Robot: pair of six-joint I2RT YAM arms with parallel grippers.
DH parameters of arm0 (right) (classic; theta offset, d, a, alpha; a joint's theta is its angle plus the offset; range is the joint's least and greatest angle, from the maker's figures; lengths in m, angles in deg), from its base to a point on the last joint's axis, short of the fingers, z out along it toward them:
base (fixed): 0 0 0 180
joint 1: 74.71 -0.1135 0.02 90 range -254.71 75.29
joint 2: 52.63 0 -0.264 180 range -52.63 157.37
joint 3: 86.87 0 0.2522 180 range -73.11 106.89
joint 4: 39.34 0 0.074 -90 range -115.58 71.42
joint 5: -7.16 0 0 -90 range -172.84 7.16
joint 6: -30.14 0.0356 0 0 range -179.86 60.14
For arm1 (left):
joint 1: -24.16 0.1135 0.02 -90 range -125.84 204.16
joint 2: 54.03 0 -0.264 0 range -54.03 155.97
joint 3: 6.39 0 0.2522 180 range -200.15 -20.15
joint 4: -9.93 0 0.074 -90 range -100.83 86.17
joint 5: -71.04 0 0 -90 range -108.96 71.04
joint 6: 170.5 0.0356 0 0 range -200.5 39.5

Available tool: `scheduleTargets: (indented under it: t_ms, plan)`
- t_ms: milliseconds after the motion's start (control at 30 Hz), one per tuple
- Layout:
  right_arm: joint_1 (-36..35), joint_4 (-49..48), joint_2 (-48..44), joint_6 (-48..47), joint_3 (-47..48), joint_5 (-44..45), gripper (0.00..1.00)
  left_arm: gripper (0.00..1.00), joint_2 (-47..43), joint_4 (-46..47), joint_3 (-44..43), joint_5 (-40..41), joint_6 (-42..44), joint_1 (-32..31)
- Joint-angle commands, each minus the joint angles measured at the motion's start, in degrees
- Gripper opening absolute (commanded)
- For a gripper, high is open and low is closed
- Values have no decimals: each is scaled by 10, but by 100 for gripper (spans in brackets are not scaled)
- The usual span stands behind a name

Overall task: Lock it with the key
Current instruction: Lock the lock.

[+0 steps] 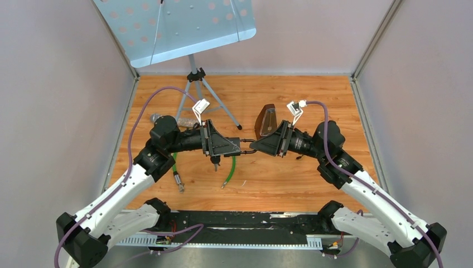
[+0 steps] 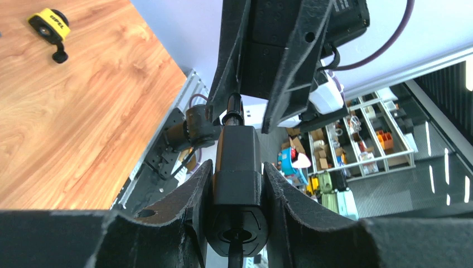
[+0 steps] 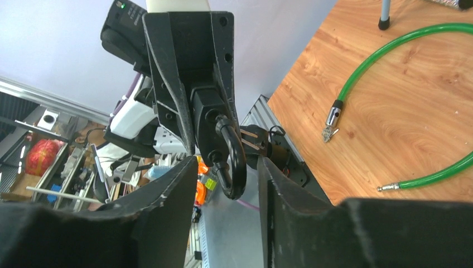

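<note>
Surface: orange-brown wood-grain table (image 1: 290, 178) inside pale grey walls.
Left gripper (image 2: 237, 167): raised above the middle of the table, its jaws pinching the black blocky lock body (image 2: 237, 181) from both sides.
Right gripper (image 3: 227, 162): faces the left one tip to tip, jaws spread.
Task's thing: a black curved loop (image 3: 240, 159) sticks out of the lock body's end and sits between the right fingers with a gap on each side. I cannot tell whether this loop is the key's head.
Cable: a green plastic-coated cable with metal ends (image 1: 231, 167) lies on the table below the grippers, apart from the lock.
Far side: a pale blue perforated music stand on a tripod (image 1: 178, 28); a brown wooden metronome (image 1: 268, 117) stands just behind the right gripper.
Other: a small yellow and black object (image 2: 49, 25) rests on the wood, well apart from the lock.
</note>
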Motion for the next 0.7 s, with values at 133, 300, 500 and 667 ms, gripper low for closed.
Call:
scheduleTargets:
  t_ms: [133,300,500,667]
  plan:
    - [2,-28,-22,-34,-3,-35,25,0,-5,49,-57,-46,21,3]
    - [0,-53,-7,-23,-5,-63,0,0,3,48,-59,-57,24,2]
    - [-21,-82,10,-17,-10,-66,0,0,19,69,-50,-72,23,2]
    - [-33,-99,33,-9,-14,-60,0,0,28,128,-39,-80,12,1]
